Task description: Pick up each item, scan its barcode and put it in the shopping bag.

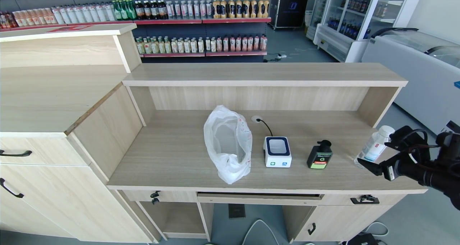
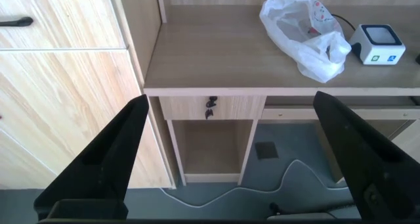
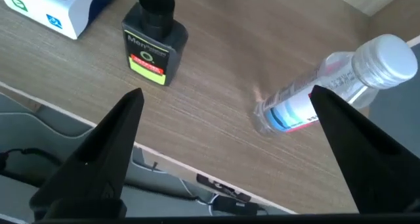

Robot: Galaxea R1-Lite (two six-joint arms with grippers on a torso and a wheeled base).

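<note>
The barcode scanner [image 1: 277, 151] is set near the middle of the counter [image 1: 172, 155] with its window upward, presumably so that items can be passed over it on the way to the bag. The shopping bag [image 1: 228, 148] is stood just beside the scanner on the robot's left, with its mouth slumped open. Nothing can be made out inside it, so no item is judged to have been bagged. On the scanner's other side a dark pump bottle [image 1: 320, 155] is stood close by. A clear white-capped bottle [image 1: 373, 146] is stood farther out, toward the counter's right end. The right gripper [image 3: 226, 92] is held well to the scanner's right, near the clear bottle, with fingers spread wide and nothing gripped, apparently placed for a first pick. The left gripper [image 2: 230, 99] is likewise spread and empty, held low beyond the bag from the scanner.
</note>
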